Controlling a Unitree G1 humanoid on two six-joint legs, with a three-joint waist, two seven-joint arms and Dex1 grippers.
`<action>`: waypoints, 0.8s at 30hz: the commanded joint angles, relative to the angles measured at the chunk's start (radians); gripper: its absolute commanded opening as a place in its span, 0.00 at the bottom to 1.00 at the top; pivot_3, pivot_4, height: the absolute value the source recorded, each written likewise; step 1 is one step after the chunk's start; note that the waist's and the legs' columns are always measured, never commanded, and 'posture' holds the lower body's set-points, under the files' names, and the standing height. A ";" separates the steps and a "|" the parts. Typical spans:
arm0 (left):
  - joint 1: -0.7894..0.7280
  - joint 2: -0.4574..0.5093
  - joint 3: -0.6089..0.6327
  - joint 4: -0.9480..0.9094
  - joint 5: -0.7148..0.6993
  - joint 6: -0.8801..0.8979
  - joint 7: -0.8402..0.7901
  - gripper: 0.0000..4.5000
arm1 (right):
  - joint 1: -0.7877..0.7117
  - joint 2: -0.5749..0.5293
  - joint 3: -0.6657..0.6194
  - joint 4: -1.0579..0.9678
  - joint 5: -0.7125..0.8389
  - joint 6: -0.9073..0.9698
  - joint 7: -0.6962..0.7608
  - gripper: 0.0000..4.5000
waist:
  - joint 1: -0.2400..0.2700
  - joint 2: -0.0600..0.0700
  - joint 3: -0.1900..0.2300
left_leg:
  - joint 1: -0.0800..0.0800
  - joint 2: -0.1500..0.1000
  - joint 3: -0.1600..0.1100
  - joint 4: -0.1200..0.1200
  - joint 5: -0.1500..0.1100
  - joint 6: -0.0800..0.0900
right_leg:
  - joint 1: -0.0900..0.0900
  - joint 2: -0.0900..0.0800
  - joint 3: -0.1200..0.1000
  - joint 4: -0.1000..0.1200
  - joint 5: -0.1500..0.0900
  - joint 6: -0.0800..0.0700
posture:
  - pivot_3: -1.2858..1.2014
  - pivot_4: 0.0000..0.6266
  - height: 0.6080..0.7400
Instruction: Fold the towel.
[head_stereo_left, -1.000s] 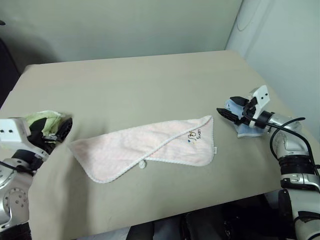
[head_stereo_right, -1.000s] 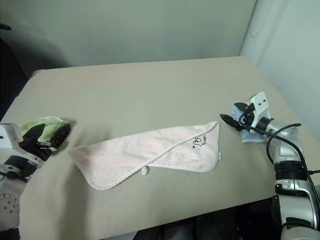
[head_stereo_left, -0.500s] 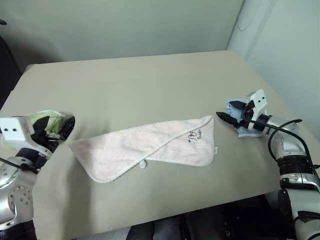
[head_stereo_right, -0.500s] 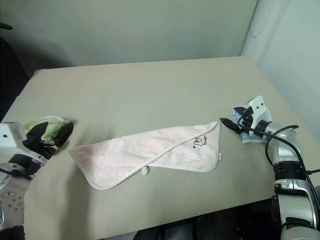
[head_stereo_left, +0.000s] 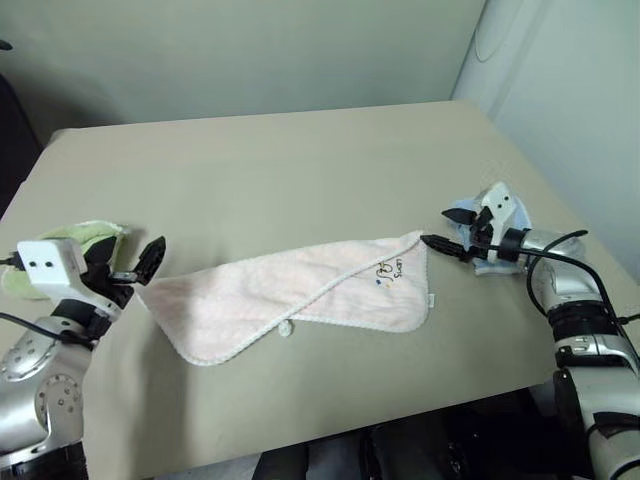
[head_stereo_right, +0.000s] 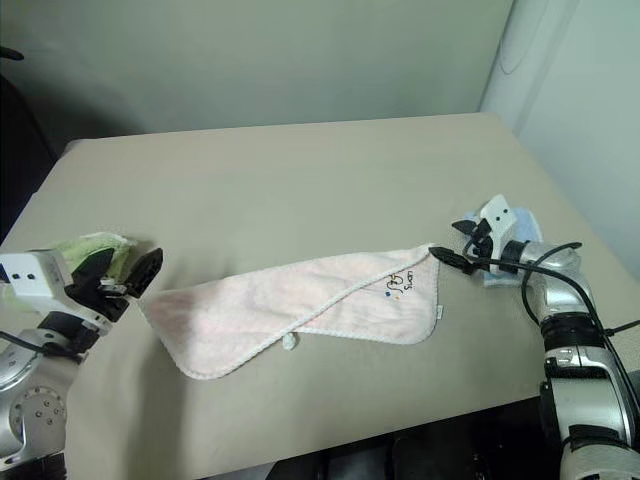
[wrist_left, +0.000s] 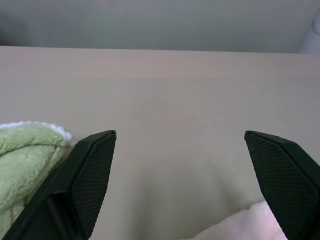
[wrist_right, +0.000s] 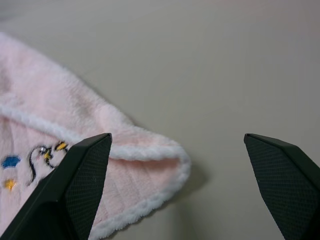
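Both claws are wide open and empty right now. The right gripper hangs just off the logo corner of the pale pink terry towel with white edging, lower finger almost at the corner's tip, nothing pinched yet. The left gripper sits just beside the towel's opposite end. The towel lies flat mid-way across the tan table, already doubled over once by the look of it, a bit skewed. A crumpled light green cloth sits beyond the towel's left end, a small light blue cloth beyond its right. The next fold looks not started.
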 joint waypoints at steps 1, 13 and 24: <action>-0.014 0.009 0.004 -0.019 0.000 -0.018 0.000 0.99 | -0.080 -0.002 0.032 0.125 -0.059 -0.094 0.032 1.00 | 0.001 0.000 0.000 | 0.000 0.000 0.000 0.000 0.000 0.000 | 0.000 0.000 0.000 0.000 0.000 0.000 | 0.52 0.24 1.00; 0.030 -0.007 0.025 -0.061 -0.010 -0.024 0.015 0.99 | -0.229 0.015 0.069 0.437 -0.168 -0.271 0.070 1.00 | 0.001 0.000 0.000 | 0.000 0.000 0.000 -0.001 0.000 0.000 | 0.000 0.000 0.000 0.000 0.000 0.000 | 0.52 0.24 1.00; 0.023 0.004 0.021 -0.064 -0.011 -0.018 0.016 1.00 | -0.269 0.078 0.059 0.516 -0.201 -0.303 0.016 0.87 | 0.004 0.000 0.000 | 0.000 0.000 0.000 -0.001 0.000 0.000 | 0.000 0.000 0.000 0.000 0.000 0.000 | 0.52 0.24 1.00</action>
